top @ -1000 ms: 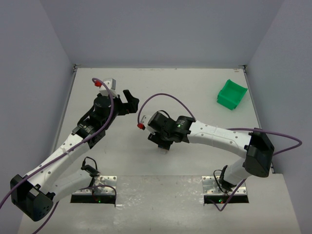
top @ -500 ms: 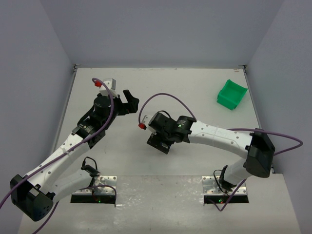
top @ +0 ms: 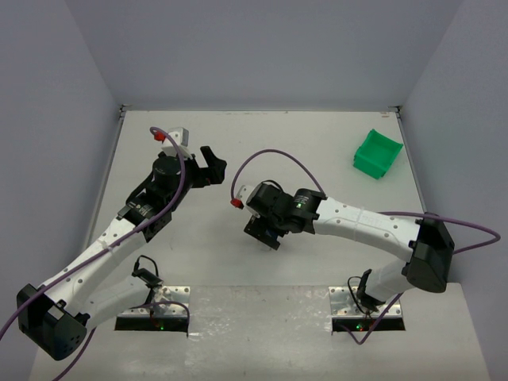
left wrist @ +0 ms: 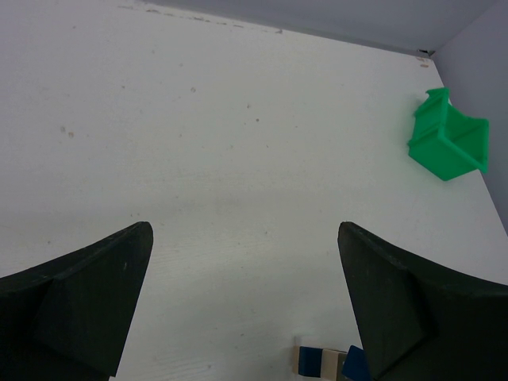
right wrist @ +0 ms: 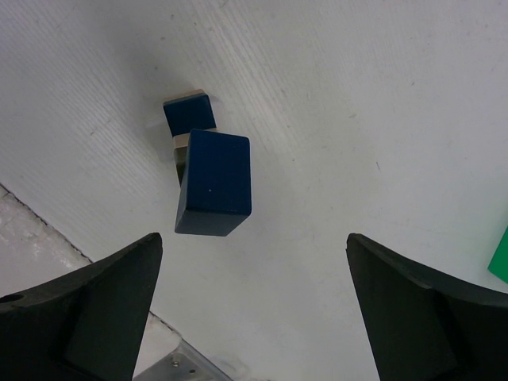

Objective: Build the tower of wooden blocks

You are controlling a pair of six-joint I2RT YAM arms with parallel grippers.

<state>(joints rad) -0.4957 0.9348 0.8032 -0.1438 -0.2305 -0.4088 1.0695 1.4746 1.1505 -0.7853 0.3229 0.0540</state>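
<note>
Right fingers are hovering spread wide above the wood block tower; left fingers are hanging spread, empty.

Count it off: one table. Two arms, the left arm and the right arm. Two grippers, the left gripper and the right gripper. One green bin. One tower. From the right wrist, two blue blocks show, a small block and a big block. Tan blocks sit beneath them, and that number can't be told.
</note>
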